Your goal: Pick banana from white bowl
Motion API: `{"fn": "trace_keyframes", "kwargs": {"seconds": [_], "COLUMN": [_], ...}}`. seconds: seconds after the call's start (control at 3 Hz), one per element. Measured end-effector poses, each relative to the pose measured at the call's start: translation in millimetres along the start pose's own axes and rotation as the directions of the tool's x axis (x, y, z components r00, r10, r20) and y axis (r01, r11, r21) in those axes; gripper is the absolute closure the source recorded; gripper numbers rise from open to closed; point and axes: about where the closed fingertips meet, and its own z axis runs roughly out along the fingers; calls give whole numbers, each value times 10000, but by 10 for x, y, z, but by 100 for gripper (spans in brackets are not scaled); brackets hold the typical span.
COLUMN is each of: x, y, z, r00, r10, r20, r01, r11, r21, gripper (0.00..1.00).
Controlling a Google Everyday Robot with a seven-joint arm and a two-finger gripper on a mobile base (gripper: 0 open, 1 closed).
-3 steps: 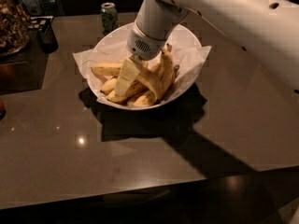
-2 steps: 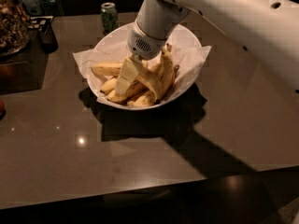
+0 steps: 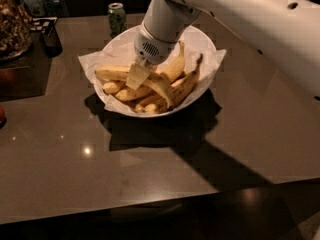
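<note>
gripper is low inside the white bowl, right on the big curved banana about mid-length, shorter bananas piled beside it, bowl's on the dark worktop, green can just behind

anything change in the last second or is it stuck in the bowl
The gripper has closed on the banana. The gripper is still down in the white bowl, right at the banana, which has not been lifted. The bananas on the right have shifted a little; the paper lining and the can behind the bowl are where they were.
</note>
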Motion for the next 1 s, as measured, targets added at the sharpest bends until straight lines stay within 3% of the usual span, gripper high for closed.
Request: {"fn": "trace_keyframes", "kwargs": {"seconds": [0.33,1.0], "x": [-4,76], "y": [-4,153], "z": [-186,-863], "r00": [9996,9880], "r10": [-105,-630], "r20": [246,1408], "r01": [98,602], "r11": [9995,9979], "r21": [300,235], "gripper": [100,100]}}
